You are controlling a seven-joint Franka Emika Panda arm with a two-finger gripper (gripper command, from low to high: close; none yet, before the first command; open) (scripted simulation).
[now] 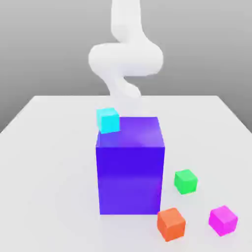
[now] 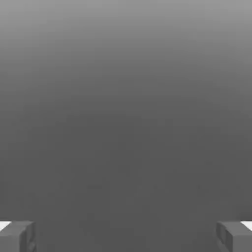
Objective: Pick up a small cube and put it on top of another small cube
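White surface point(image 1: 49, 162), exterior view: spreads wide under a grey background, with the far edge and both far corners in sight.
White arm point(image 1: 126, 59), exterior view: comes down over the middle of the surface's far edge, beyond the block, and blends pale into the surface low down.
Blue-purple block point(image 1: 130, 179), exterior view: stands upright around the middle of the surface, far bigger than any cube.
Cyan cube point(image 1: 108, 121), exterior view: appears at the far left corner of the block's top; contact cannot be told.
Green cube point(image 1: 185, 182), exterior view: sits on the surface, to the right of the block and apart from it.
Orange cube point(image 1: 171, 225), exterior view: lies nearer than green, just beside the block's near right corner.
Magenta-pink cube point(image 1: 223, 220), exterior view: rests on the surface's near right part, out from the orange cube toward the right edge, apart from everything else.
Gripper point(image 2: 126, 237), hand view: stands wide open, fingers well apart, with nothing held.
Backdrop point(image 2: 126, 123), hand view: shades smoothly from lighter to darker grey.
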